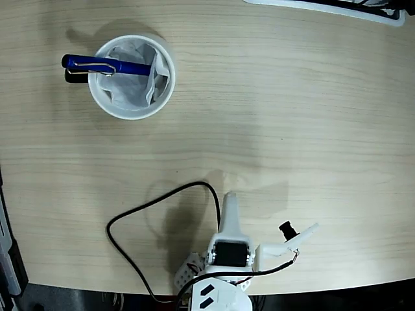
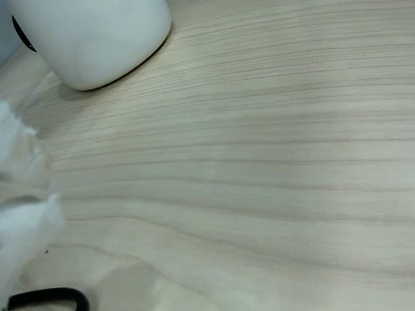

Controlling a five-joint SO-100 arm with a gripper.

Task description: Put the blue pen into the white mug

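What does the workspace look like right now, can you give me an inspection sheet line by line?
Surface: pale wood-grain table.
Job's things: blue pen lies across the white mug, its tip down in the paper lining, its capped end sticking out over the left rim in the fixed view.
Clutter: nothing seen.
Hand: hand drawn back at the bottom edge, holding nothing; fully shut.
Cables: black cable loops beside the arm's base.
Surroundings: white object at the top edge.

I see a bright-blue pen [image 1: 107,65], white mug [image 1: 133,111], black cable [image 1: 130,217], pale wood-grain tabletop [image 1: 292,116].
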